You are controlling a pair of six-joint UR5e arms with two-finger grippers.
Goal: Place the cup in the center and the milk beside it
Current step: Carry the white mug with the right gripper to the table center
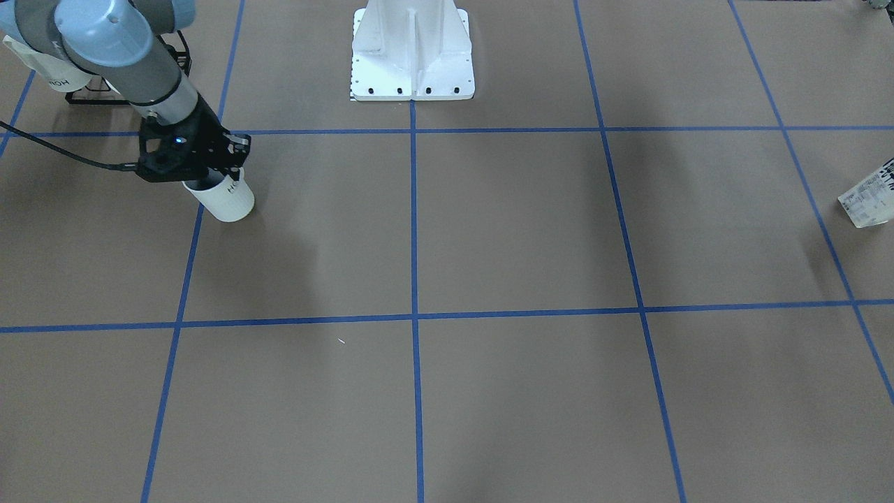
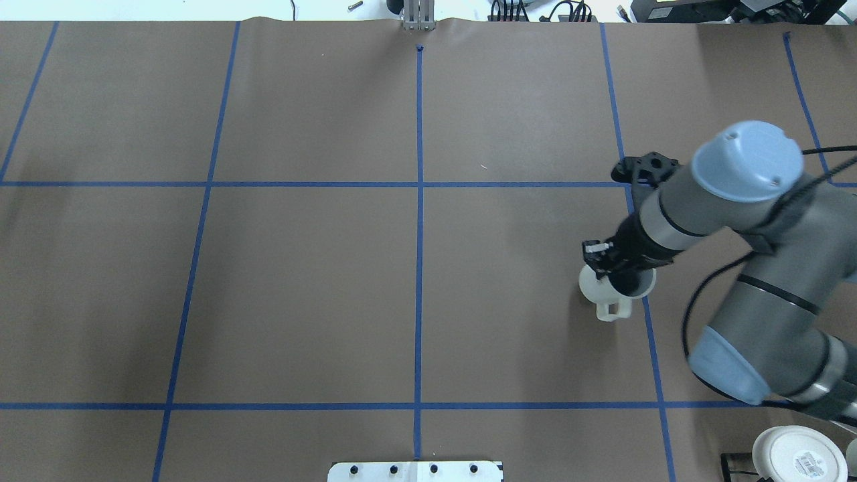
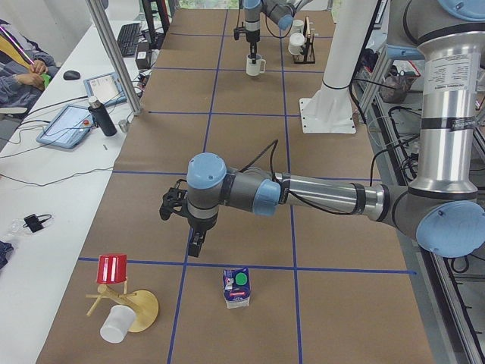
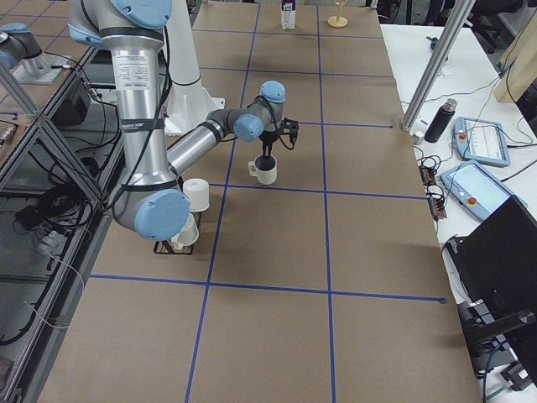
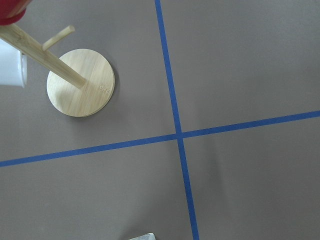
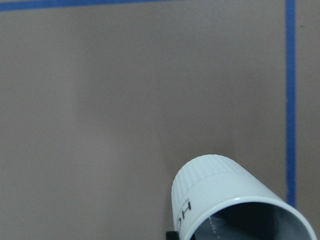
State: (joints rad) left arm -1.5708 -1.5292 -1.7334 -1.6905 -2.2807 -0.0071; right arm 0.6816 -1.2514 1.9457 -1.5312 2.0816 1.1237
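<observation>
Across the table in the front-facing view, the right gripper [image 1: 234,175] was clamped on the rim of the cup [image 1: 227,201], one finger inside and one outside. The cup sat beside a blue tape line [image 1: 188,251], well apart from the central crossing. The carry toward that crossing would go best low and level. The cup should be set flat before the jaws part, with room left beside it for the milk [image 1: 868,199], which stood at the view's right edge.

Overhead, the cup's squared handle pointed toward the robot; whether the cup touched the table could not be told.

From the left end, the left gripper [image 3: 195,244] hovered near the upright milk, green cap showing. Whether that gripper was open or closed could not be told.

The right wrist camera showed the cup's white ribbed wall, grey inside and black lettering.
</observation>
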